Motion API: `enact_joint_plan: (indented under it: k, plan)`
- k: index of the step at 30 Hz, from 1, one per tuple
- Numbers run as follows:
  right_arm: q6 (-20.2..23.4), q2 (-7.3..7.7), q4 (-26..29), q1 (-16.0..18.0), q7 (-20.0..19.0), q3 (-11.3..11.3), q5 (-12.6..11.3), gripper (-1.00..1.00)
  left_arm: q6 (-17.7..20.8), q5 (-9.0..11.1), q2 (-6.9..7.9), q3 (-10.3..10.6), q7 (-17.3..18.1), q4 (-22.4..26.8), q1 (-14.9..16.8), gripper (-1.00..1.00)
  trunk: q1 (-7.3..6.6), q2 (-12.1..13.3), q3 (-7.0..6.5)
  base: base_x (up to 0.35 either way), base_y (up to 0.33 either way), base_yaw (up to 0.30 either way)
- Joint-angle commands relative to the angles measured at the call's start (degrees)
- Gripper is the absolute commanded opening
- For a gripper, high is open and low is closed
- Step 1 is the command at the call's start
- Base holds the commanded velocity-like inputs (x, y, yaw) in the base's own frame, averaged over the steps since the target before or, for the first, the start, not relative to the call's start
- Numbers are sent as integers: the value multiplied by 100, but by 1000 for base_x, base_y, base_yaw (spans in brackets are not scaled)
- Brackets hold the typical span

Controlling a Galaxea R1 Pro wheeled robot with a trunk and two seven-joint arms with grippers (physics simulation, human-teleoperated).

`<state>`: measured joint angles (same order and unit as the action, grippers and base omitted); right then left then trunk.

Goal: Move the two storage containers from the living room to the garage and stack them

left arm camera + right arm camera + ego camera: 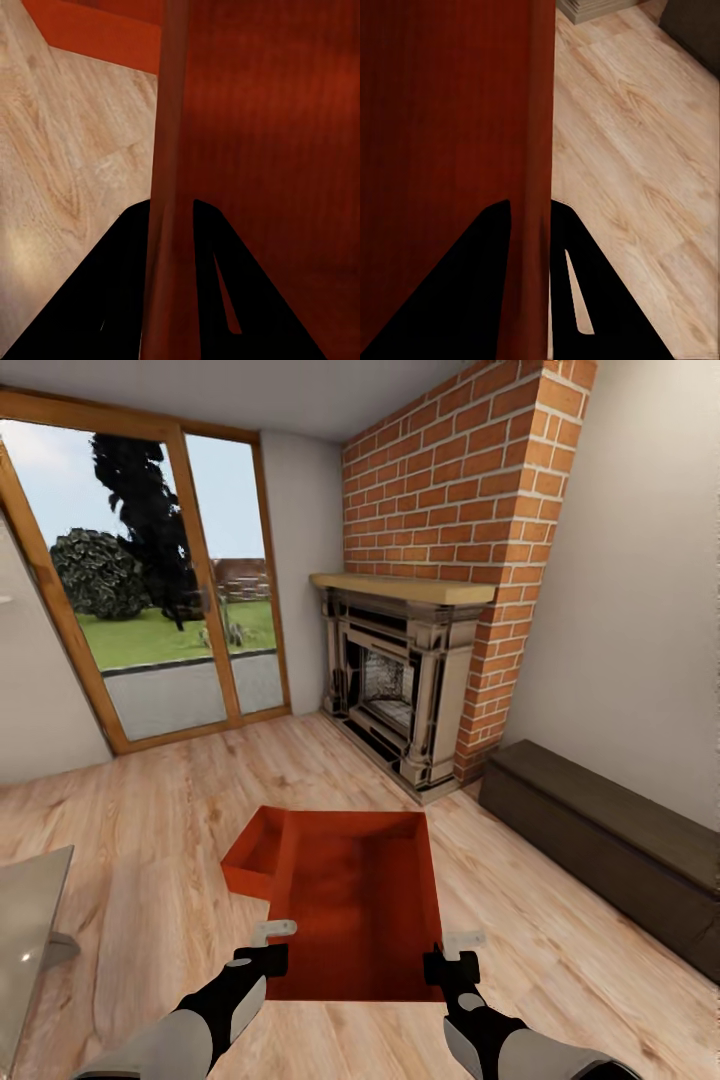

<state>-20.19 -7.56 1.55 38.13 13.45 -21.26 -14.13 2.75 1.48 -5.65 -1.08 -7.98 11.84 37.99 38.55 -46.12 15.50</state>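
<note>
I am holding the near red-orange rectangular open-top storage bin (365, 905) out in front of me at twelve o'clock, above the light wood-plank floor (150, 840), with my left hand (270, 950) clamped over its nine o'clock wall and my right hand (450, 952) over its three o'clock wall. The matching second bin (255, 855) is peeking out at ten o'clock. The walls look thin, stiff and smooth, probably light but slippery, so gripping both rims evenly seems wise.
</note>
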Motion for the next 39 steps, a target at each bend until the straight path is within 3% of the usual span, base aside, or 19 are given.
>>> enact_joint_plan:
  k: [1, 39]
  plan:
    - [-68, 0, 12, 10, 44, 324, -81, -100, 33, -11, 18, -94, -169, -7, -2, -100, -3, -6, 7, -335, 0, 0]
    - [-73, 0, 12, 10, 44, 324, -81, -100, 31, -16, 20, -94, -169, -7, -2, -100, -3, -6, -2, -336, 0, 18]
